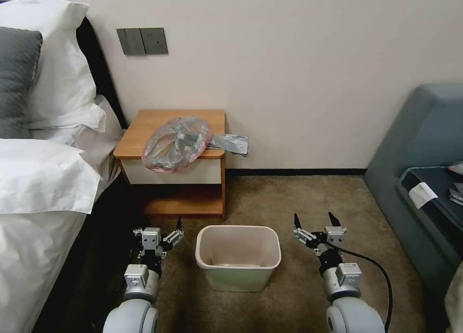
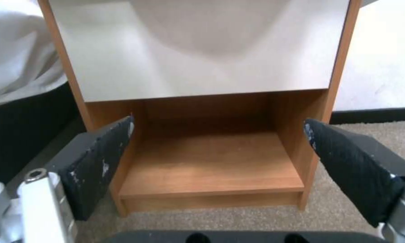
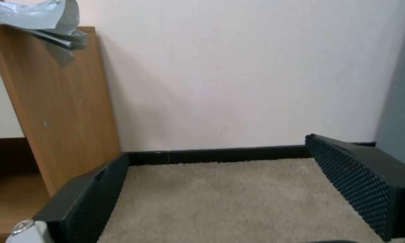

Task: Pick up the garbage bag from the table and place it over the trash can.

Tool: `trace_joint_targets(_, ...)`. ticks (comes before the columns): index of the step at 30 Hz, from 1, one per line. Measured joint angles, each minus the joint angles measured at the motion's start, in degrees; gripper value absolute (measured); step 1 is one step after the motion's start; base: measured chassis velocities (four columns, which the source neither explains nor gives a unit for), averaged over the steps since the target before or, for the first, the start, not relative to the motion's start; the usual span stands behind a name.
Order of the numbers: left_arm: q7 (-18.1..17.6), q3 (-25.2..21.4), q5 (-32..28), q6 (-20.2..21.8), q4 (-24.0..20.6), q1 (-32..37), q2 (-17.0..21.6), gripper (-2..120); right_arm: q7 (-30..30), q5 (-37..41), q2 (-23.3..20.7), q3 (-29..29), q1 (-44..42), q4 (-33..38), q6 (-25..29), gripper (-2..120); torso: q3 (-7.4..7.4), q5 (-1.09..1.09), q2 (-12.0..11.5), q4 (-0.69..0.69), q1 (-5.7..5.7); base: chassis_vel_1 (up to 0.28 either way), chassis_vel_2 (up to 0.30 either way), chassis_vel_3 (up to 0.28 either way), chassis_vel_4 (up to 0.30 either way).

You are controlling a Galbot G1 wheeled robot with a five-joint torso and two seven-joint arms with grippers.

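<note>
Grey garbage bag (image 1: 179, 142) overhangs the table (image 1: 144, 125); both grippers' jaws gape beside the trash can (image 1: 238, 257).

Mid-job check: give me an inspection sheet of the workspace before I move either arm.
Surface: table, wood top, bag on it.
Job's things: garbage bag crumpled on the table, its tail hanging over the right edge; trash can on the carpet, unlined.
Clutter: nothing seen on the carpet.
Grippers: left gripper and right gripper low beside the can, both open, holding nothing.
Cables: black cable on the right arm.
Surroundings: bed left, sofa right.
</note>
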Motion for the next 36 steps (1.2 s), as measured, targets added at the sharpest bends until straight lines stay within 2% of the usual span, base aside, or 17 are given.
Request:
trace_joint_targets(33, 0.0, -0.07, -0.16, 0.0, -0.11, 0.02, 0.05, 98, 0.0, 0.2, -0.19, 0.06, -0.08, 0.24, -0.1, 100, 0.0, 0.01, 0.0, 0.0, 0.0, 0.0, 0.0, 0.0, 0.0)
trace_joint_targets(36, -0.98, -2.15, -3.72, 0.25, -3.27, 0.52, 1.41, 93, 0.43, 3.76, -2.89, 1.91, -1.38, 5.32, -1.84, 100, 0.0, -0.03, 0.0, 0.0, 0.0, 0.0, 0.0, 0.0, 0.0)
